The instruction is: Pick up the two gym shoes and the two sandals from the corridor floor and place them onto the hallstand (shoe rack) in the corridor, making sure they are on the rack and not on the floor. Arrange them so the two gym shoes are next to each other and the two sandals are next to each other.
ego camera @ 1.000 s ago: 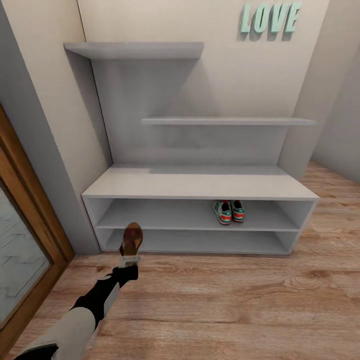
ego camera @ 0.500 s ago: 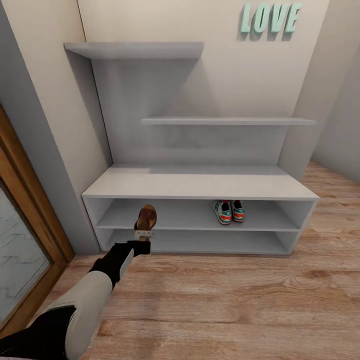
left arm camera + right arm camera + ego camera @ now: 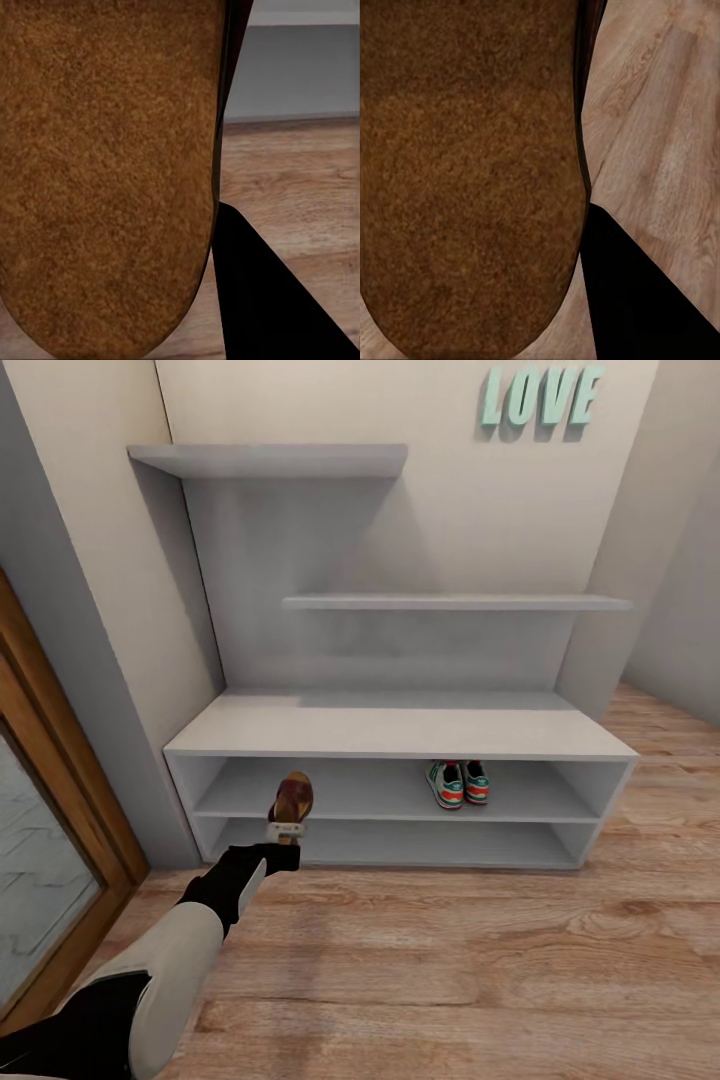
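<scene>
L gripper (image 3: 288, 830) is pinching one brown sandal (image 3: 292, 797) by its end, holding it up off the corridor floor (image 3: 480, 960) in front of the hallstand (image 3: 400, 730), approx. level w/ the left part of the upper open tier; toe is pointing up and away from the arm. L wrist view is showing that sandal's brown sole (image 3: 105, 172) close up, w/ a dark finger (image 3: 270, 300) beside it and the grey rack beyond. R wrist view is showing a second sandal (image 3: 465, 172), sole toward the cam, a dark finger (image 3: 645, 300) at its edge, floor planks behind; jaws appear to be gripping it. Both gym shoes (image 3: 458, 782) are sitting side by side on the upper tier, right of centre. Teal LOVE letters (image 3: 540, 397) are hanging on the wall above.
</scene>
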You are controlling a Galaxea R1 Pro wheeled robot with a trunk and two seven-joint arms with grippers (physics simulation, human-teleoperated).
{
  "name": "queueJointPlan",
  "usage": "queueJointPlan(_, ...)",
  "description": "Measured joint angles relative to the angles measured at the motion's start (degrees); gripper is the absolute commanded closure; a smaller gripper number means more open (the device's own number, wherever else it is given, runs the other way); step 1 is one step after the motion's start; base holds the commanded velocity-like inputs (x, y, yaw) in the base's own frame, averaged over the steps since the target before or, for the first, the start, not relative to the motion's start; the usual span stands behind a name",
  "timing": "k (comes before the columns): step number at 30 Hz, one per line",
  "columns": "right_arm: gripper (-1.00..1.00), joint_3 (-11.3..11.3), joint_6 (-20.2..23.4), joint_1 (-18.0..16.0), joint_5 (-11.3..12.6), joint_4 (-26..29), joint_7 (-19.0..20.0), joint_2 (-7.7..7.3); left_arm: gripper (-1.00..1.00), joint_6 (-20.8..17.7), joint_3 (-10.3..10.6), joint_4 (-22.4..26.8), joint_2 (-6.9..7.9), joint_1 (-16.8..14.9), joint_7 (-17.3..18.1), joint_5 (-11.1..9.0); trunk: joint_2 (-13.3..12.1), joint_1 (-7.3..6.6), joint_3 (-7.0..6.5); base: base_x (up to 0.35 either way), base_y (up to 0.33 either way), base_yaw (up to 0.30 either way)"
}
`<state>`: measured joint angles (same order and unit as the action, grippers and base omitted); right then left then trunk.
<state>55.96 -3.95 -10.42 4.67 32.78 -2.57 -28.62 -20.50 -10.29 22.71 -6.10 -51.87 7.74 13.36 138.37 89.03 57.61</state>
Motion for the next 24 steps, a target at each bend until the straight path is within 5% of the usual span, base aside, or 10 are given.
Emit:
queueJointPlan(11, 1.0, -3.17, 0.02, 0.0, -0.07, 3.39, -0.15, 1.76, 1.0, -0.19, -0.05, 0.0, -0.08, -0.23, 0.19, -0.05, 0.0, 0.0, 0.0, 0.0, 0.0, 0.0)
queueJointPlan(24, 1.0, -3.53, -0.32, 0.0, -0.16, 2.73, -0.18, 2.35, 1.0, -0.2, -0.05, 0.0, 0.05, -0.08, 0.18, -0.01, 0.0, 0.0, 0.0, 0.0, 0.0, 0.0)
